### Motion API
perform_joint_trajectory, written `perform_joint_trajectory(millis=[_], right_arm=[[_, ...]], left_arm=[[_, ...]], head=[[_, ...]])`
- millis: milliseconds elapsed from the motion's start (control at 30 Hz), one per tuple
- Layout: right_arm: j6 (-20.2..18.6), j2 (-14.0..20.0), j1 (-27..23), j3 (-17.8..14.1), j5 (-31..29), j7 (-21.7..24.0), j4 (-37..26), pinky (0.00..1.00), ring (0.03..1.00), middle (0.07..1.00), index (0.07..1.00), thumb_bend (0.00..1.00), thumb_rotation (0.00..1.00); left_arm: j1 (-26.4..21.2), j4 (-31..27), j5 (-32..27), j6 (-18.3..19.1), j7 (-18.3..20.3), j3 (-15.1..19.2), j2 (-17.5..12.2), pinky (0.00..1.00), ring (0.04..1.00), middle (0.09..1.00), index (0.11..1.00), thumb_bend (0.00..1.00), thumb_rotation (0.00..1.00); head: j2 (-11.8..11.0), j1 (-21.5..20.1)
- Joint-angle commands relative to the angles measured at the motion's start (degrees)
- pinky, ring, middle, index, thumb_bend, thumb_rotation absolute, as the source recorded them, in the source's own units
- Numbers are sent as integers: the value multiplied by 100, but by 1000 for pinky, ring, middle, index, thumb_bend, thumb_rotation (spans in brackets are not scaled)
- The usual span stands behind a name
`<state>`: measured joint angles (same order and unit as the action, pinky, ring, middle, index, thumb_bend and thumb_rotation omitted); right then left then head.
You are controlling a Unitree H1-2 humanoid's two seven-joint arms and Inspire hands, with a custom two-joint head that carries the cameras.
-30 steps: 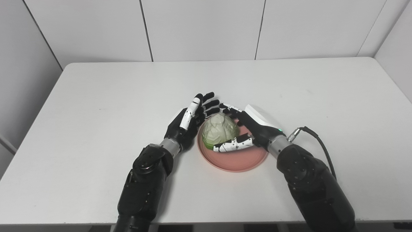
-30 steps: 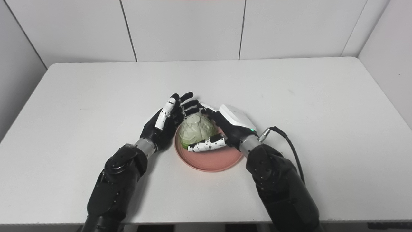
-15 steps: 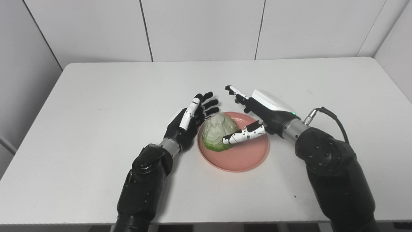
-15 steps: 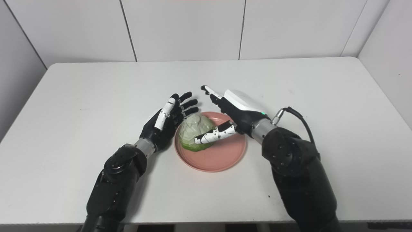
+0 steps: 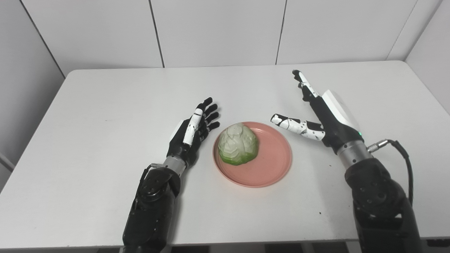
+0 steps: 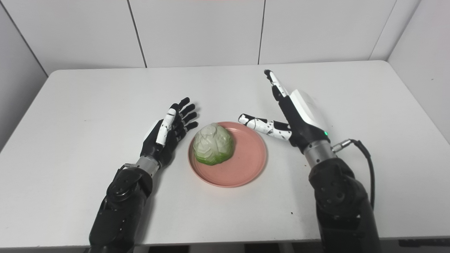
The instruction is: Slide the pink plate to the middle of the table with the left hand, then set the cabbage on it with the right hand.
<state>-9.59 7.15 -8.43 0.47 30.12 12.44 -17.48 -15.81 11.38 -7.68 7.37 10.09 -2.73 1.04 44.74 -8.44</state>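
A pale green cabbage [image 5: 238, 143] rests on the left part of the pink plate [image 5: 270, 165], which lies near the middle of the white table [image 5: 105, 105]. My left hand [image 5: 191, 133] is open just left of the plate, fingers spread and apart from the cabbage. My right hand [image 5: 323, 112] is open to the right of the plate, raised above the table, fingers pointing away and thumb stretched toward the plate's far rim. Neither hand touches the cabbage.
A black cable [image 5: 397, 154] loops from my right wrist over the table. White wall panels stand behind the table's far edge. A wall [image 5: 429, 42] rises close on the right.
My right hand has let go of the cabbage, opened, and drawn back to the right and upward. My left hand has pulled slightly left, away from the cabbage. The cabbage stays on the plate.
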Motion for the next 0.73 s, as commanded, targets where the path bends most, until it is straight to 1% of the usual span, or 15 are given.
perform_joint_trajectory(millis=[0, 33, 100, 133, 200, 300, 367, 467, 500, 567, 633, 700], right_arm=[[658, -146, -73, -127, -379, -565, 48, 930, 985, 1000, 1000, 766, 1000], [861, -263, 39, -184, -596, -762, 196, 938, 988, 1000, 1000, 760, 1000], [1115, -404, 181, -219, -847, -1021, 401, 972, 998, 1000, 1000, 759, 1000], [1245, -451, 250, -222, -962, -1113, 518, 982, 999, 1000, 1000, 756, 1000], [1371, -510, 356, -185, -1153, -1206, 707, 996, 1000, 1000, 1000, 701, 1000], [1295, -544, 425, -102, -1295, -1216, 828, 1000, 1000, 1000, 1000, 547, 1000], [1236, -537, 440, -51, -1336, -1207, 880, 1000, 1000, 1000, 1000, 470, 1000], [1081, -535, 479, 13, -1389, -1154, 887, 1000, 1000, 1000, 1000, 421, 1000], [1043, -537, 492, 29, -1392, -1149, 875, 1000, 1000, 1000, 1000, 404, 1000], [1029, -547, 512, 56, -1427, -1157, 858, 996, 1000, 1000, 1000, 352, 1000], [1048, -557, 523, 72, -1498, -1160, 857, 995, 1000, 1000, 1000, 340, 1000], [1072, -564, 531, 91, -1540, -1167, 862, 973, 1000, 1000, 1000, 322, 1000]], left_arm=[[108, -40, 154, -189, -79, -8, -98, 1000, 999, 1000, 1000, 441, 1000], [174, -78, 244, -375, -120, -13, -111, 1000, 1000, 1000, 1000, 436, 1000], [269, -136, 385, -620, -185, -17, -136, 1000, 1000, 1000, 1000, 402, 1000], [328, -185, 475, -683, -221, -28, -158, 1000, 1000, 1000, 1000, 398, 1000], [457, -322, 673, -715, -283, -58, -225, 1000, 1000, 1000, 1000, 428, 1000], [665, -553, 826, -724, -301, -72, -293, 1000, 1000, 1000, 1000, 470, 1000], [795, -669, 915, -769, -307, -90, -351, 1000, 1000, 1000, 1000, 487, 1000], [987, -826, 947, -833, -260, -99, -433, 1000, 1000, 1000, 1000, 479, 1000], [1054, -909, 937, -801, -252, -91, -437, 1000, 1000, 1000, 1000, 475, 1000], [1185, -1099, 927, -716, -272, -69, -428, 1000, 1000, 1000, 1000, 455, 1000], [1263, -1206, 884, -665, -283, -43, -421, 1000, 1000, 1000, 1000, 450, 1000], [1275, -1198, 823, -667, -275, -12, -418, 1000, 1000, 1000, 1000, 452, 1000]], head=[[0, -6], [-4, -20], [-3, -31], [-4, -35], [-9, -58], [-26, -47], [-32, -17], [-52, 6], [-54, 13], [-44, 36], [-44, 56], [-44, 99]])
